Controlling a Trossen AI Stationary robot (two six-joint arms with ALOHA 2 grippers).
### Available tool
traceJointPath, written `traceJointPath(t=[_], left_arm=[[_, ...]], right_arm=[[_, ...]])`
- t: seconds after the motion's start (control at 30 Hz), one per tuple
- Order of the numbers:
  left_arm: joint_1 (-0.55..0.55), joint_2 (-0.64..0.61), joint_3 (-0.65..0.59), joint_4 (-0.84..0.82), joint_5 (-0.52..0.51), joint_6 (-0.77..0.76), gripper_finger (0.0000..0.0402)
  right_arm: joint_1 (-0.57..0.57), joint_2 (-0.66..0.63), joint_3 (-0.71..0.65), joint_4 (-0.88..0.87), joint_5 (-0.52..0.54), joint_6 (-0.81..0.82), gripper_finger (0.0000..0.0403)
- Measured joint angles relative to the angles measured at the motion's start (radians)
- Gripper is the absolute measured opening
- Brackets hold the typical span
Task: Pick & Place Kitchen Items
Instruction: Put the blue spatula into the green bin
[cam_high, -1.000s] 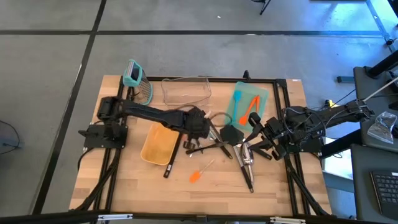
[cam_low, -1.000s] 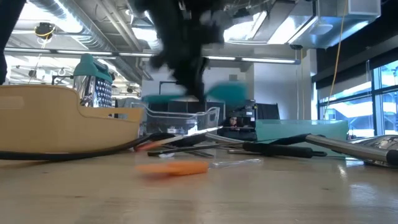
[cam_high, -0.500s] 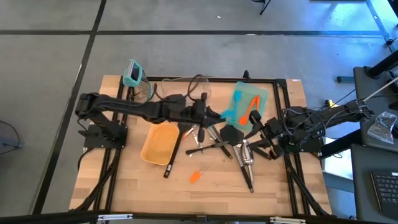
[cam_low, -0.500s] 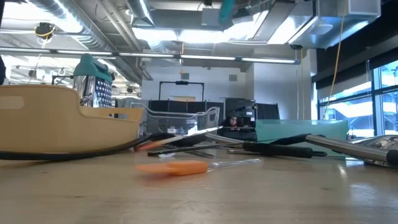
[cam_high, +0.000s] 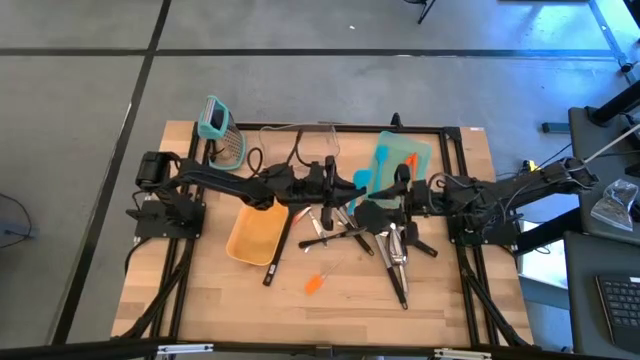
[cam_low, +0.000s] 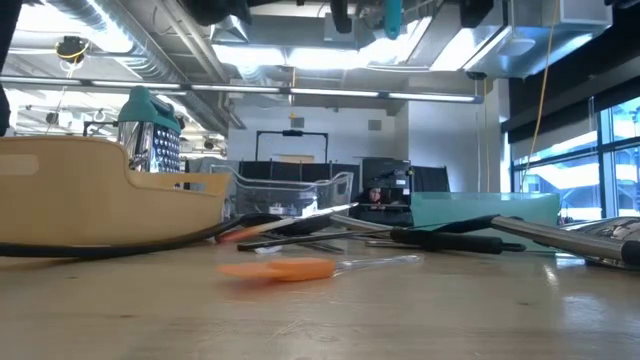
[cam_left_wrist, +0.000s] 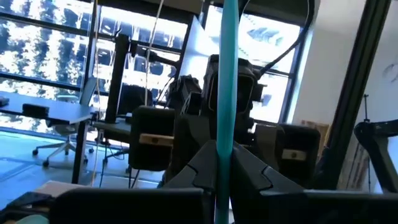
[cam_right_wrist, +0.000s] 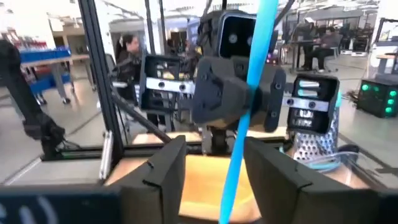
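Above table centre, left gripper (cam_high: 340, 187) clamping teal spatula (cam_left_wrist: 225, 93) upright, fingers shut on handle; right gripper (cam_high: 398, 192) facing it, fingers parted just short of handle, not gripping.

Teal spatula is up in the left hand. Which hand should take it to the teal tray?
Right, probably: the right hand stands open just short of the teal spatula, and the teal tray lies on its side.

Bright overall, ceiling lights (cam_low: 300, 45) glare in low view, window (cam_left_wrist: 56, 56) backlight, near tabletop (cam_low: 320, 320) blurry, soft shadows, arms silhouetted
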Motion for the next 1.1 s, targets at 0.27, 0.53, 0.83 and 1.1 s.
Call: traceJointPath(t=[0.27,0.53,0.83,1.1], left_arm=[[-0.013,-0.001,0.000,0.008,0.019,0.000,0.0014],[-0.034,0.020,0.000,0.012,-0.005,0.024,0.0014],[-0.029,0.062,0.000,0.088,-0.010,0.008,0.0014],[-0.022,0.062,0.000,0.091,-0.009,0.007,0.0014]], right_arm=[[-0.020,0.023,0.000,-0.031,0.044,0.087,0.0219],[-0.047,0.102,0.000,0.051,0.035,0.095,0.0238],[-0.058,0.150,0.008,0.089,-0.010,0.089,0.0235],[-0.059,0.192,0.035,0.056,-0.010,0.110,0.0159]])
